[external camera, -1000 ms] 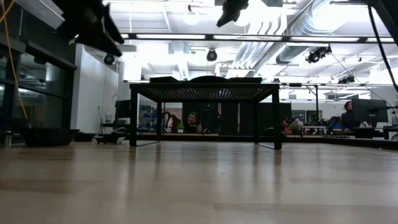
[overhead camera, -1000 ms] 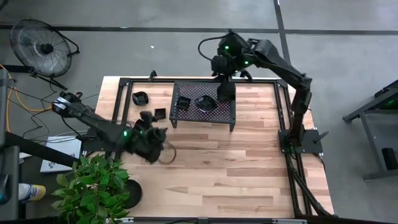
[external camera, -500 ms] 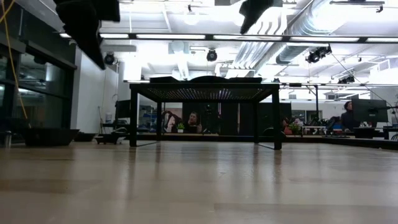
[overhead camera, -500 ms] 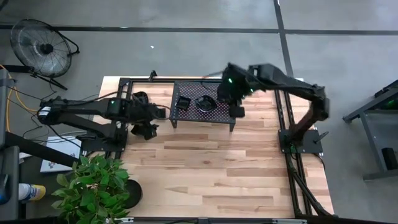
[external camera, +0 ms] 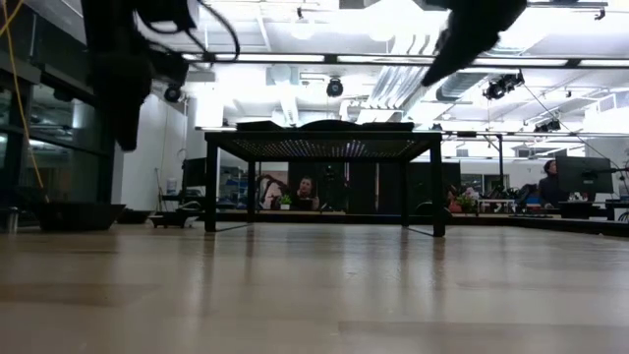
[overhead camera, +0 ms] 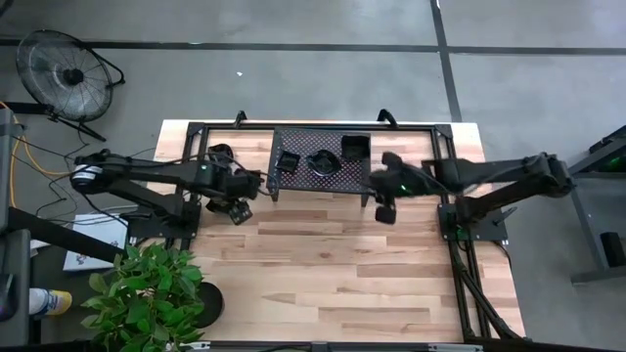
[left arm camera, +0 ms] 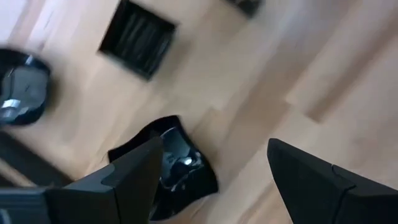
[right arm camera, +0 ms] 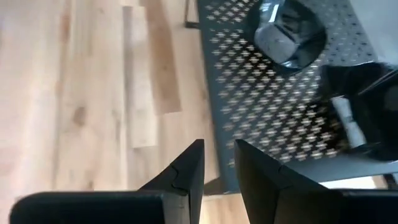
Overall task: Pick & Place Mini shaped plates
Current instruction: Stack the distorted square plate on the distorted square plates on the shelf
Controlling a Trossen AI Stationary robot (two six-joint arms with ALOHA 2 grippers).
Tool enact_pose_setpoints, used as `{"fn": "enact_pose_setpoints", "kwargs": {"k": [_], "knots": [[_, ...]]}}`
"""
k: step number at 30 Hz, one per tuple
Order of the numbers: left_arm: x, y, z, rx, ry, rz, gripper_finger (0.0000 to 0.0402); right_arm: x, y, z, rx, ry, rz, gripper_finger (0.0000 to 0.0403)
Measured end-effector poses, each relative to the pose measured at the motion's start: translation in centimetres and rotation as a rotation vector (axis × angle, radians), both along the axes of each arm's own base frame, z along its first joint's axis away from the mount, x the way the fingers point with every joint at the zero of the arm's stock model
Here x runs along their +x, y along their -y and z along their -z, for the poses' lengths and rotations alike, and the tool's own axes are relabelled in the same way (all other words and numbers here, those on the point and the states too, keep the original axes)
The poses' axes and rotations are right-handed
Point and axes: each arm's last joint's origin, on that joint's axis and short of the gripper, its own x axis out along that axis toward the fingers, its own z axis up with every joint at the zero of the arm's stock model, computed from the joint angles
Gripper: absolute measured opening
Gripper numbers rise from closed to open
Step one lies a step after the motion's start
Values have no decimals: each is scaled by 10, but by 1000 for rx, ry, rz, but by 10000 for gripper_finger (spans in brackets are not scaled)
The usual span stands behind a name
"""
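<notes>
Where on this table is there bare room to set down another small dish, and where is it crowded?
The light wooden tabletop is bare from the black perforated mesh rack to the near edge. On the rack, the strip nearest the right gripper is free. Crowded: rack's far side with three glossy black mini plates, and beside the left gripper.

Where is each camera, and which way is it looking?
High view: above the table, looking straight down; shows both arms, the left gripper and right gripper, and the mesh rack.
Low view: at tabletop height, looking across under the rack into the room; arms hang in from above.
Left wrist view: on the left arm, looking down past its open fingers at a square plate.
Right wrist view: on the right arm, looking past its fingers at the rack.
Shared: high, low and right wrist views all show the rack.
</notes>
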Motion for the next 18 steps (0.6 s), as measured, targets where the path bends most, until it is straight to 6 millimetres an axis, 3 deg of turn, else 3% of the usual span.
{"fn": "enact_pose_setpoints", "kwargs": {"k": [8,18], "knots": [[6,-1,34,-5,-100,-170,285,-29,-44,25,62,173,-87,83],[9,0,55,-37,-225,-248,285,-38,-86,48,108,391,-260,83]]}}
